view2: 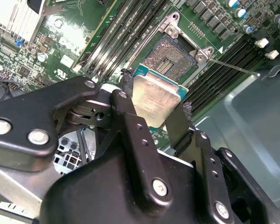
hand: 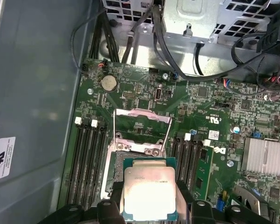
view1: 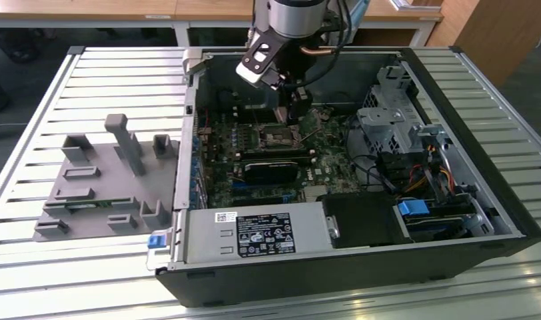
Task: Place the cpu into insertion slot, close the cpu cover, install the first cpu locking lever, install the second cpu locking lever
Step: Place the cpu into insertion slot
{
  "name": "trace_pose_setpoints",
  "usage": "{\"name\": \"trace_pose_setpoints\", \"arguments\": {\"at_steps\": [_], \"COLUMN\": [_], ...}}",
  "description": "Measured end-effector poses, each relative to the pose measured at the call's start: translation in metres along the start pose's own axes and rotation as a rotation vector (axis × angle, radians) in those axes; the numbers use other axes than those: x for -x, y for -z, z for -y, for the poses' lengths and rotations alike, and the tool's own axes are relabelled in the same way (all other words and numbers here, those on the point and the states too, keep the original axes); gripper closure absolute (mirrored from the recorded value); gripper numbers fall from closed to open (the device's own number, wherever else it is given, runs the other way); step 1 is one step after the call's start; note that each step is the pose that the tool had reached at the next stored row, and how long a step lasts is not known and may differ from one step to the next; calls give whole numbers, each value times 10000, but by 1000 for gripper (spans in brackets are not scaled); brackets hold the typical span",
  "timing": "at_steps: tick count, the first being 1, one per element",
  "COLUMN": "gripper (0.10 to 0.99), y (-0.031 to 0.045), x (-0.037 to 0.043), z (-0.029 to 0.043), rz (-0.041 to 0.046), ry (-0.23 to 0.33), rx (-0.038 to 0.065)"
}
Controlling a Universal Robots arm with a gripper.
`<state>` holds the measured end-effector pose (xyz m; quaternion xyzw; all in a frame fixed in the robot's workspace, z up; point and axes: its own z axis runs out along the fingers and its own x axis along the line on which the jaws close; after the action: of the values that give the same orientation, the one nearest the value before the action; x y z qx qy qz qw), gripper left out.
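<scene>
Closest to the lens in the second wrist view is the gripper [view2: 155, 111], all black links and screws, its two fingers [view2: 127, 95] clamped on opposite edges of the cpu [view2: 155, 93]; so it's carrying the chip, not empty.

Scanning the exterior view from its left: grey fixture plate [view1: 92, 193] on the slatted table [view1: 39, 87]; then the open pc case [view1: 342, 273], with the gripper [view1: 296, 112] hanging over the insertion slot [view1: 277, 137] about mid-board; then the drive cage [view1: 390, 127] and a cable mess on that view's right.

Step-wise I'd call this the first one, placing the chip; it sits above the insertion slot [view2: 170, 53] and apart from it, not seated (the first wrist view has it over just part of the socket, so it looks offset to me). The cpu cover [hand: 142, 113] is flipped open and a thin wire lever [view2: 233, 66] sticks out loose; nothing's closed or latched.

My guess is that seating it calls for squaring the chip's edges to the socket rim and keeping it flat; those contacts look unforgiving. The chip itself is a flat silver-grey lid with rounded corners, a bit scuffed and glary, with green substrate peeking round the edge.
</scene>
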<state>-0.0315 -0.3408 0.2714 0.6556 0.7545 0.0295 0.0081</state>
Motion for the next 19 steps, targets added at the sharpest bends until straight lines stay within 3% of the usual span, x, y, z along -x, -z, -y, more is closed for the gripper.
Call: {"name": "trace_pose_setpoints", "arguments": {"at_steps": [19], "gripper": [557], "y": [-76], "x": [2], "z": [4], "rz": [-2], "ry": [-5], "rx": [-16]}}
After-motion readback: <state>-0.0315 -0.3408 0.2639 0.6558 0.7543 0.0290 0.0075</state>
